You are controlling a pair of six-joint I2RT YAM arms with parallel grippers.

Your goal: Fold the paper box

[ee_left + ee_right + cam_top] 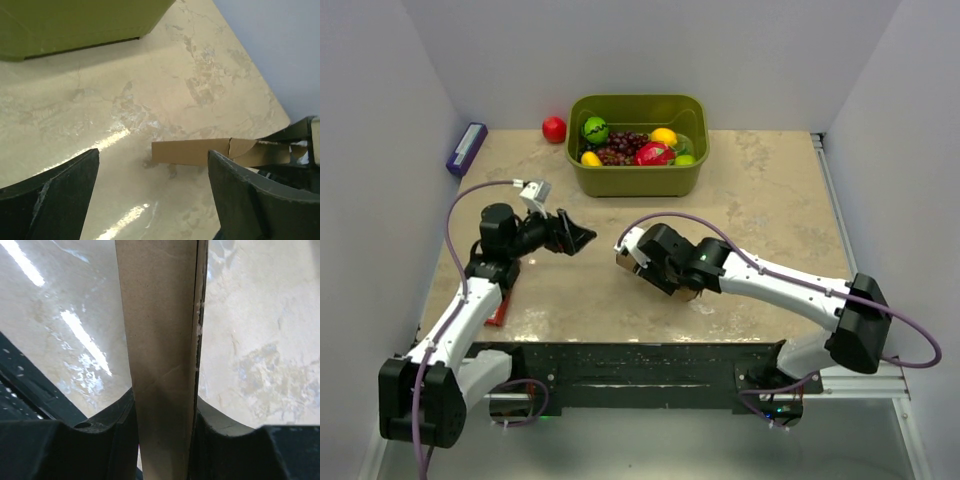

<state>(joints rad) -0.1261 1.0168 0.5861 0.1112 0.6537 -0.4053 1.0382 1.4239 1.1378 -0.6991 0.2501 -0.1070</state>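
My right gripper (638,256) is clamped on the paper box (626,262), just right of the middle of the overhead view. In my right wrist view the box (160,340) runs up the centre of the frame as a narrow brown strip pinched between my two fingers (125,420), with a dark seam along its right edge. My left gripper (578,238) stands wide apart with nothing in it, pointing right toward the box and close to it but not touching. From my left wrist the box (195,151) shows as a flat band with a rounded tab, right of centre in the frame.

I judge the job to be early. The box looks more opened than collapsed, I see standing walls but no tucked flaps, and the shaping and closing seem left to do. How many creases are already made, I cannot tell.

The table (770,200) is glossy beige marble-patterned, reflecting bright streaks. At top centre sits a green tub (636,182) of fruit, a red ball (554,129) to its left, a purple pack (466,148) at upper left. Plain white walls close in on three sides.
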